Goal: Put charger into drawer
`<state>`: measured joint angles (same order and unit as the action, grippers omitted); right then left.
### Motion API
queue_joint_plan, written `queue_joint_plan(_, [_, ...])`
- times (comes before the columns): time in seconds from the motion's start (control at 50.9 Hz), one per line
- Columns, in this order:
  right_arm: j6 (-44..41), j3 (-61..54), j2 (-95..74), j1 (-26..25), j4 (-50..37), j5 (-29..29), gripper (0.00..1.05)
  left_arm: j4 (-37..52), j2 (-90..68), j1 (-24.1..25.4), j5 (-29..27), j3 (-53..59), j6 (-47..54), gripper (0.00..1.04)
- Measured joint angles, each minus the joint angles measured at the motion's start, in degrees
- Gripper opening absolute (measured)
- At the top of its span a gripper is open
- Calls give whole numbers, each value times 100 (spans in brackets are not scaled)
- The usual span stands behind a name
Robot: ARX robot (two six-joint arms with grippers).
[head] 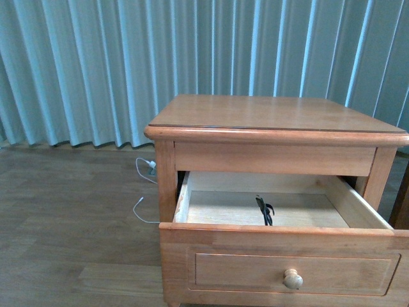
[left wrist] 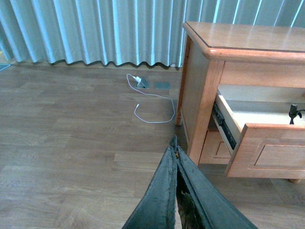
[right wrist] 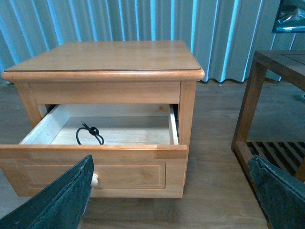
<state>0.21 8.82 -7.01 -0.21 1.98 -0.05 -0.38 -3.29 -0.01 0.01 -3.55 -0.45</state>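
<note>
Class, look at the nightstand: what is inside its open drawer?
A looped thin black cable lies on the pale floor of the drawer. No white plug block shows; the drawer front hides the floor nearest it.

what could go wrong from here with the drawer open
1. The charger shows only as a black cable loop standing up inside the drawer. Pushing the drawer shut might catch the loop under the frame of the nightstand.
2. The right end effector hangs open well back from the drawer front, but a careless move could knock the knob.
</note>
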Motion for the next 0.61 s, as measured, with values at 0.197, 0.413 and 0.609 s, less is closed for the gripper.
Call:
queue_joint_plan(0.197, [2, 0, 0, 0, 0, 0, 97, 15, 232, 0, -2, 225, 0, 4])
queue_joint_plan(0.413, [2, 0, 0, 0, 0, 2, 97, 11, 310, 0, -2, 284, 2, 4])
queue_joint_plan(0.609, [2, 0, 0, 0, 0, 2, 97, 11, 310, 0, -2, 284, 2, 4])
